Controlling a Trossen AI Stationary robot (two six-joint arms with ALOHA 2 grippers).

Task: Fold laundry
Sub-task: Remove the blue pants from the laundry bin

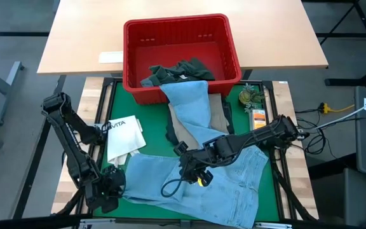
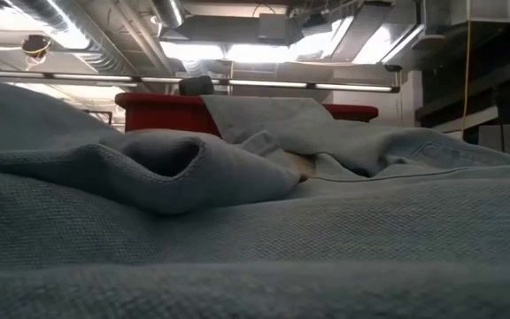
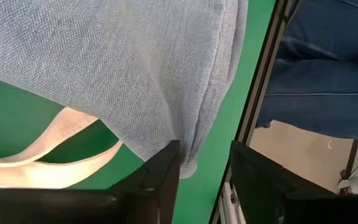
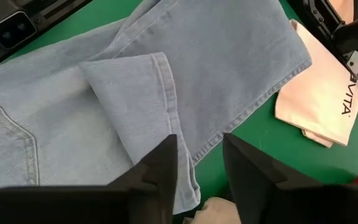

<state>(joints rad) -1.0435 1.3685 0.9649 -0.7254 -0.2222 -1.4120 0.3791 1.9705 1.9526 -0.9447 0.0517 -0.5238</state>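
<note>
Lying spread over the green worktop (image 1: pixel 116 102), light blue jeans (image 1: pixel 234 181) run from the front edge up toward the red basket (image 1: pixel 132 57), where a dark green-grey garment (image 1: pixel 180 71) sits inside. Left tool (image 1: pixel 110 191) at the jeans' front-left corner, fingers apart, hem edge between them, not clamped. Right tool (image 1: pixel 192 173) over the jeans' middle, fingers apart above a folded leg cuff. White tote bag (image 1: pixel 124 137) beside the jeans, left.
</note>
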